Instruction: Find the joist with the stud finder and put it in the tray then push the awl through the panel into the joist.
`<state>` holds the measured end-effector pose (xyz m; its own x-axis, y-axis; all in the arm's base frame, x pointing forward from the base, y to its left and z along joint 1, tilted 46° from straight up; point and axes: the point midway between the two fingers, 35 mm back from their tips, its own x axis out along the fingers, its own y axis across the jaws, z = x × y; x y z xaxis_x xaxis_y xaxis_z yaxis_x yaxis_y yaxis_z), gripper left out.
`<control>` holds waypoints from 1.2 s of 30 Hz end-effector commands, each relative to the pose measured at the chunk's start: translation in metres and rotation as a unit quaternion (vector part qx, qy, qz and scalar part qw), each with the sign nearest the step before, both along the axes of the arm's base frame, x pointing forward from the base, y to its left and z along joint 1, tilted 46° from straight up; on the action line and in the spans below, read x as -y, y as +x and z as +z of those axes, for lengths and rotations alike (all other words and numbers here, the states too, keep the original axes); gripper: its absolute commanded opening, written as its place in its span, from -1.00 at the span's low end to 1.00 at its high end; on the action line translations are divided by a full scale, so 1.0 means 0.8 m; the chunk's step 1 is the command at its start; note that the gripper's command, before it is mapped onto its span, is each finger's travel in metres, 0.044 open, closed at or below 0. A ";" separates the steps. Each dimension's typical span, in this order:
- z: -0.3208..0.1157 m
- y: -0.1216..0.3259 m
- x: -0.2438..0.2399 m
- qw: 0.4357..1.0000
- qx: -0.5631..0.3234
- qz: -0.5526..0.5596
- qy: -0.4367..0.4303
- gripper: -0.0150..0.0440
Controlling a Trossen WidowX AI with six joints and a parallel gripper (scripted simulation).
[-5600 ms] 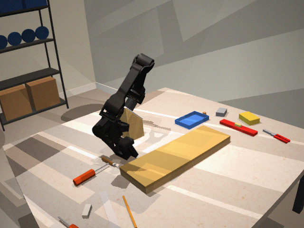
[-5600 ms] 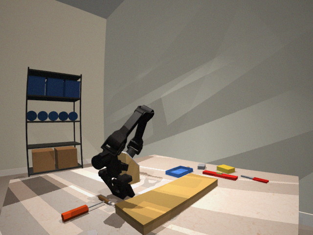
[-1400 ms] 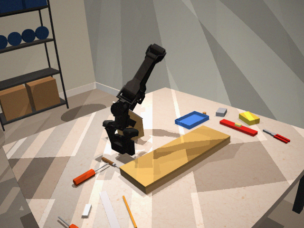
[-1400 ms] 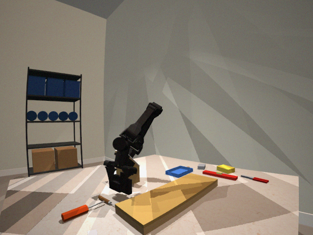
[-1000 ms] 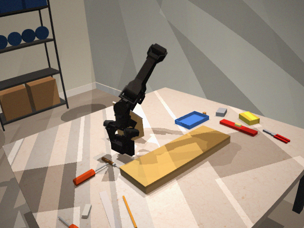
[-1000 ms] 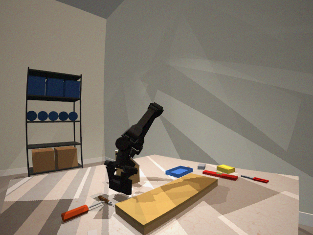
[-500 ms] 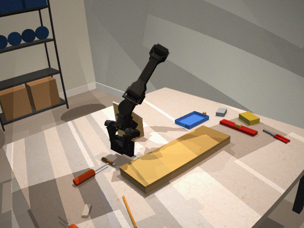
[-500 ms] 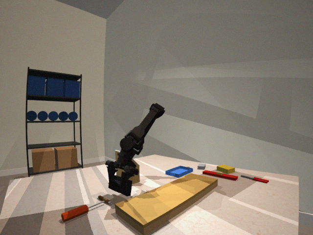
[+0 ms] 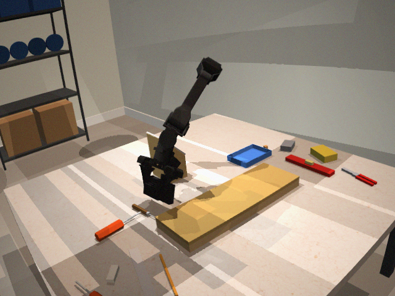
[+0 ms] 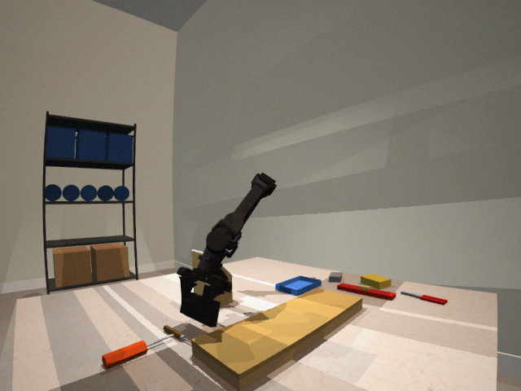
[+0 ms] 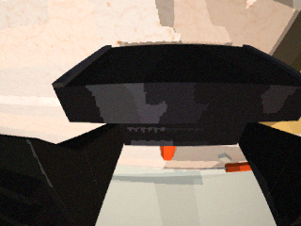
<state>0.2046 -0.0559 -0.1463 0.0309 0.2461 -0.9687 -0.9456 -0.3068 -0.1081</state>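
My gripper [image 9: 158, 182] [image 10: 200, 299] [image 11: 181, 123] is shut on the stud finder [image 9: 158, 192] [image 10: 199, 311] [image 11: 174, 103], a wide black block. It hangs in the air beside the left end of the floor panel [image 9: 236, 198] [image 10: 286, 330], a long tan slab. The block is off the panel's top. The awl [image 9: 139, 208] [image 10: 172, 331], with a brown handle, lies on the table with its shaft pointing at the panel's near-left corner. The tray [image 9: 235, 161] [image 10: 286, 290] is blue and stands behind the panel. No joist shows, and the stud finder's display is not readable.
An orange-handled screwdriver [image 9: 109, 230] [image 10: 124, 354] lies by the awl. A tan board [image 9: 181, 161] stands behind the arm. A red level [image 9: 320, 168], a yellow block [image 9: 323, 153], a grey block [image 9: 287, 145] and red-handled pliers [image 9: 366, 179] lie at the right. A pencil [image 9: 168, 274] lies in front.
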 end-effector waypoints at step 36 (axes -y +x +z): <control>0.002 0.001 -0.006 0.992 0.039 -0.014 -0.121 -0.49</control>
<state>0.2034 -0.0500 -0.1457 0.0994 0.0373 -0.9943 -0.9454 -0.3081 -0.1061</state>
